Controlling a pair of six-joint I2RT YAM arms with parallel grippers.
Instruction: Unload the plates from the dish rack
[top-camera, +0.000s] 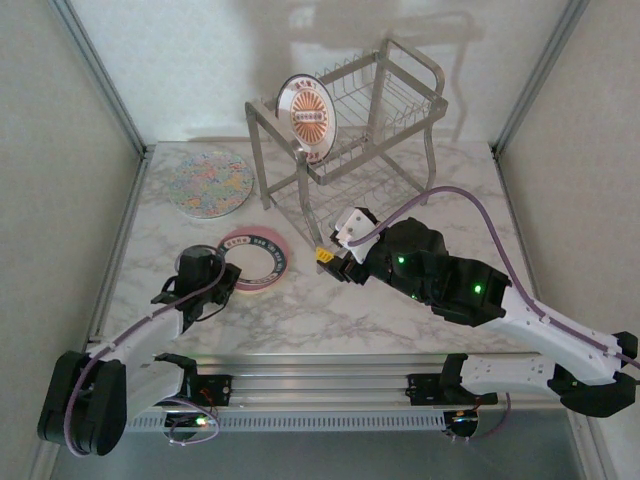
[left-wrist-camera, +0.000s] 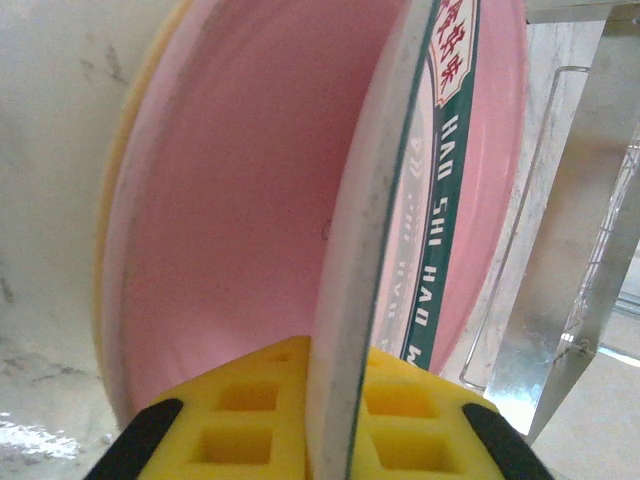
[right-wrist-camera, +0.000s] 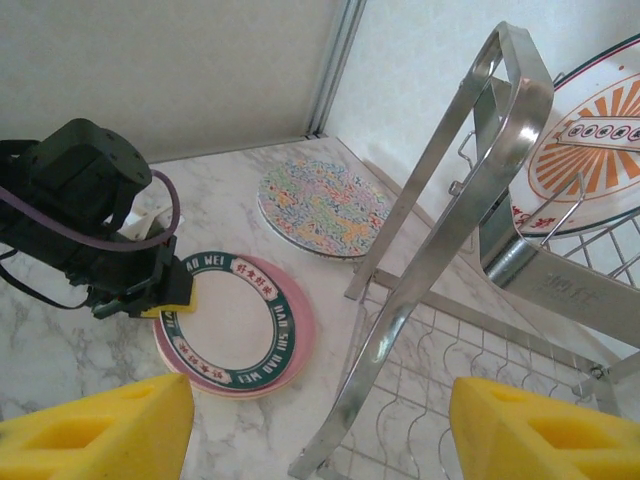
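Got the left arm (top-camera: 140, 325) stretched low over the desk (top-camera: 400, 310) from its near-left base, wrist angled in toward the middle, with the left fingers (top-camera: 220, 272) pinching the near-left rim of the white green-rimmed plate (top-camera: 255, 256). Checking the left wrist view: one yellow pad (left-wrist-camera: 250, 405) on each face of that rim, and a pink plate (left-wrist-camera: 230, 200) right underneath. Can spot that little stack resting on the desk, just off the front-left of the dish rack (top-camera: 350, 120). Then got the right arm (top-camera: 480, 290) coming in from the near-right, elbow bent, wrist pointing left toward the rack's front leg, right fingers (top-camera: 325, 258) spread wide and holding nothing. Also seeing a speckled plate (top-camera: 208, 183) lying flat further back on the left, beside the rack. Leaves the small medallion plate (top-camera: 308, 115) standing on edge up at the rack's left end.
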